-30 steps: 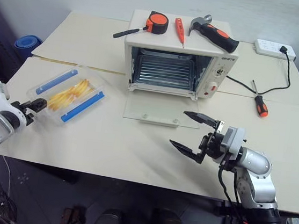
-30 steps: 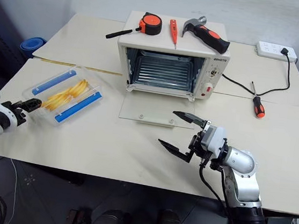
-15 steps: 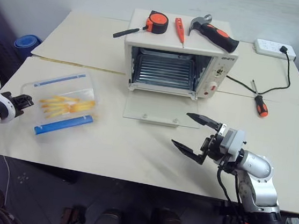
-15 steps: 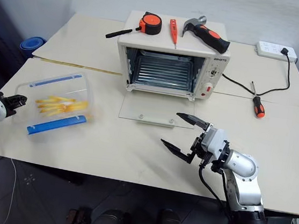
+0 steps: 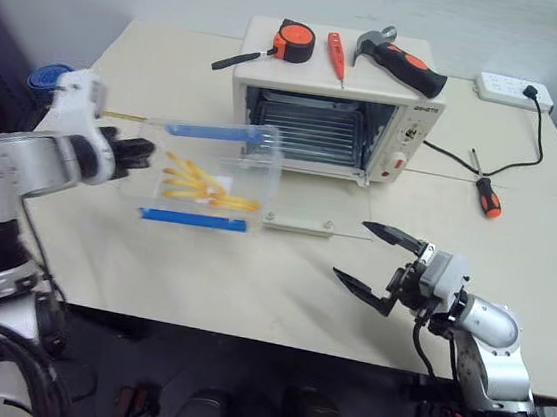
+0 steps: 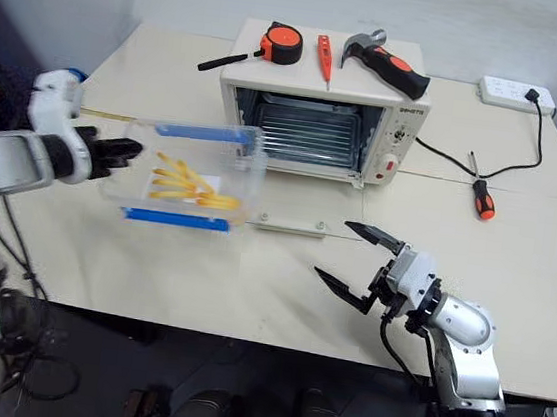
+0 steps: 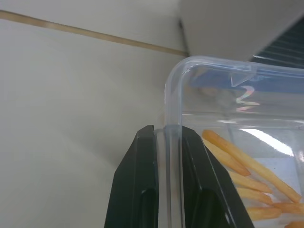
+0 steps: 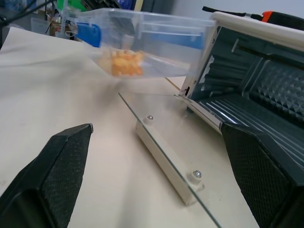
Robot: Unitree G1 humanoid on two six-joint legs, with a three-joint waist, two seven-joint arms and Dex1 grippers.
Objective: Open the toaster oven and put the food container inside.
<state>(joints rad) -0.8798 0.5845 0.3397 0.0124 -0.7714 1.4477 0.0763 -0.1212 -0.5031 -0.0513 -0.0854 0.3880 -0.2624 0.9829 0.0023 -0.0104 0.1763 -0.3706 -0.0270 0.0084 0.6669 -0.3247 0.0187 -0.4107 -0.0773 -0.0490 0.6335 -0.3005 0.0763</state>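
Left fingers (image 7: pixel 166 190) pinching the container's (image 5: pixel 212 176) clear end wall, one finger either side. Container off the desk (image 5: pixel 201 270), tilted, just left of the oven (image 5: pixel 334 114) mouth and in front of its left edge; fries inside, blurred through the plastic. From my left wrist the box is cut off at the frame edge.

Right fingers (image 5: pixel 378 265) spread wide, nothing between them, over the desk, right of the folded-down glass door (image 5: pixel 303 216). Container hides the door's left part. Rack visible inside.

Hammer (image 5: pixel 401 61), tape measure (image 5: pixel 295 42) on the oven roof; screwdriver (image 5: pixel 486 197) on the desk to the right.
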